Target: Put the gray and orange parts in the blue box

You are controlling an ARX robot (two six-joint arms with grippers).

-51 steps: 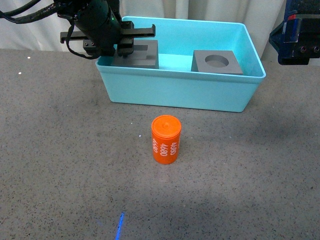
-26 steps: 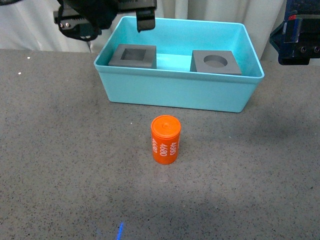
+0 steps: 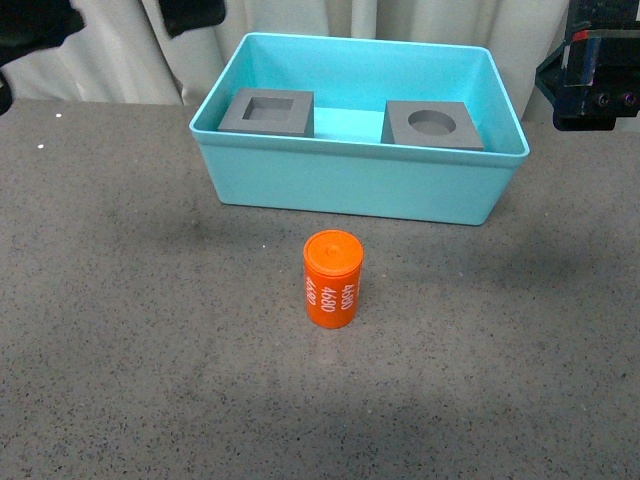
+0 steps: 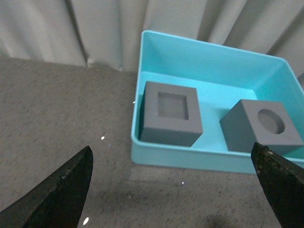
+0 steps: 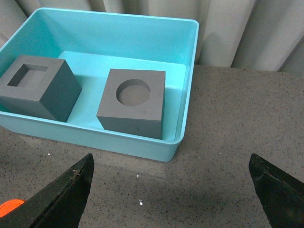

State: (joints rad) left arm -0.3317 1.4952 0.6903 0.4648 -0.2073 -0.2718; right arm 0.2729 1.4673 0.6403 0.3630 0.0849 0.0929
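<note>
Orange numbered plastic cylinder (image 3: 332, 278) stands on the gray tabletop (image 3: 120, 300) before your turquoise plastic bin (image 3: 360, 185), which holds the square-recess gray cube (image 3: 266, 112) and round-recess gray cube (image 3: 432, 124); your left gripper (image 4: 171, 154) and right gripper (image 5: 171, 161) gape wide, empty.

Speckled gray table (image 3: 130, 330), turquoise bin (image 3: 360, 185), upright orange cylinder (image 3: 332, 279) in front

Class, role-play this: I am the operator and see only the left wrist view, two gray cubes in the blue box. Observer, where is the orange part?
Observer: The orange cylinder stands upright on the table, outside the blue box, on its side nearer the robot.
Operator: Is the right end effector holding anything?
Observer: No. The right end effector is open and empty in its wrist view.
Operator: Any markings on the cylinder?
Observer: White numerals on its side.
</note>
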